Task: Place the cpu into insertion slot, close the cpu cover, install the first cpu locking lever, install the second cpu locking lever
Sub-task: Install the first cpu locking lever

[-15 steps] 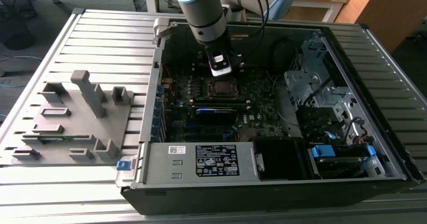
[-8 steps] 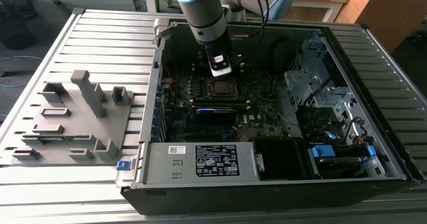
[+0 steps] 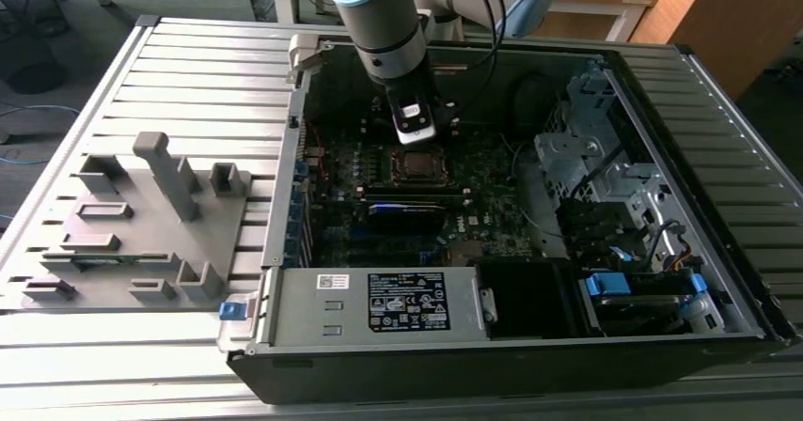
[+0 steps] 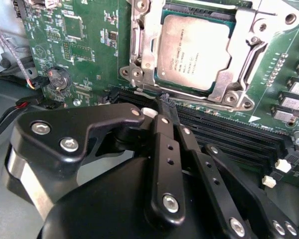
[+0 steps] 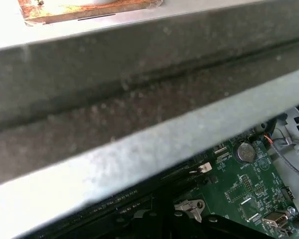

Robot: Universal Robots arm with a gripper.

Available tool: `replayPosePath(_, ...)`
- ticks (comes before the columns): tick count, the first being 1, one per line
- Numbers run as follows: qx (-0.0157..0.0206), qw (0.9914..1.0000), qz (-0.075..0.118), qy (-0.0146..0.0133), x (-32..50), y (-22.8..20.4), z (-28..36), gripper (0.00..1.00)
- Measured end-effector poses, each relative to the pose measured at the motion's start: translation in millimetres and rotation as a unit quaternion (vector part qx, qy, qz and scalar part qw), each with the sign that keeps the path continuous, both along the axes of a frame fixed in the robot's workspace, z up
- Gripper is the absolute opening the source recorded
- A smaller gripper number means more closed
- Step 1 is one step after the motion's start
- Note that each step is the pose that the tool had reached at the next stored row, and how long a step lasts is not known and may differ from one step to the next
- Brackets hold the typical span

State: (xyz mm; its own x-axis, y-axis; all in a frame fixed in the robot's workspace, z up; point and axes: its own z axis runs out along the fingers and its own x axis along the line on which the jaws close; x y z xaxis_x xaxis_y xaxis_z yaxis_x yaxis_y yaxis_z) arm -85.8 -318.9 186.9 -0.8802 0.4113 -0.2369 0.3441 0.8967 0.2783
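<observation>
Gripper [image 4: 165, 99] sat clenched, fingers pressed together w/ nothing between them, tips just beside the insertion slot [image 4: 139, 69] edge nearest the long black memory slots [image 4: 224, 132]. We saw the cpu [image 4: 192, 50] seated in the slot, cpu cover [image 4: 241, 59] down around it, its far side cut off in the second wrist view. In the exterior view the arm hid the gripper's tips; slot [image 3: 416, 165] sat mid-motherboard [image 3: 495, 205]. Locking levers: we couldn't make out.
</observation>
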Motion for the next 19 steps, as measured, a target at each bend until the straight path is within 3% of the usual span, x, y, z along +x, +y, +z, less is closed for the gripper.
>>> replayPosePath(19,-0.0018,1.00000,0.000,-0.0002,6.7,0.0,-1.2,0.11)
